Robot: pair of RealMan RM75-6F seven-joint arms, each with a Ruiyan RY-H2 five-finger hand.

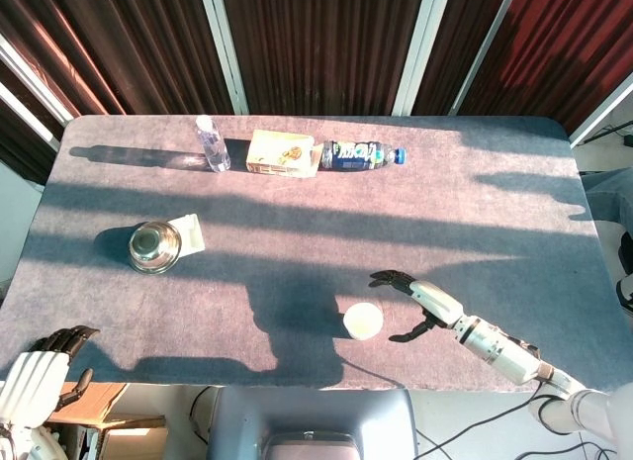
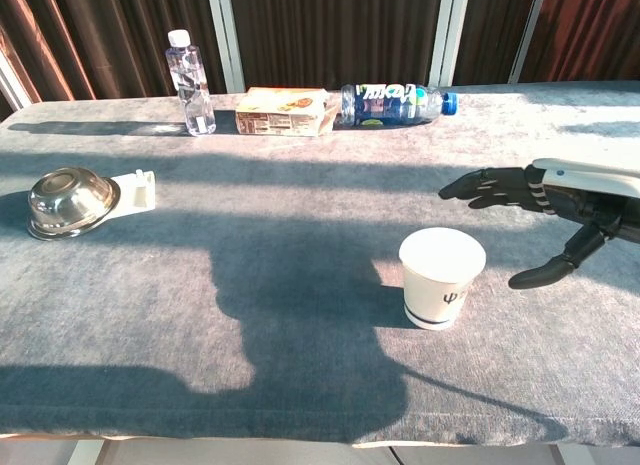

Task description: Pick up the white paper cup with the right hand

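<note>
The white paper cup (image 1: 363, 321) (image 2: 441, 277) stands upright on the grey table, near its front edge, mouth up, with a dark mark on its side. My right hand (image 1: 413, 301) (image 2: 541, 216) is just to the right of the cup, open, fingers spread toward it, with a clear gap between fingers and cup. It holds nothing. My left hand (image 1: 40, 366) is held above the table's front left corner, fingers curled, nothing seen in it; the chest view does not show it.
A steel bowl (image 2: 69, 199) and a white block (image 2: 137, 192) lie at the left. Along the far edge stand a clear water bottle (image 2: 189, 83), a carton (image 2: 285, 112) and a lying blue-labelled bottle (image 2: 394, 102). Broad shadows cross the table (image 2: 250, 405).
</note>
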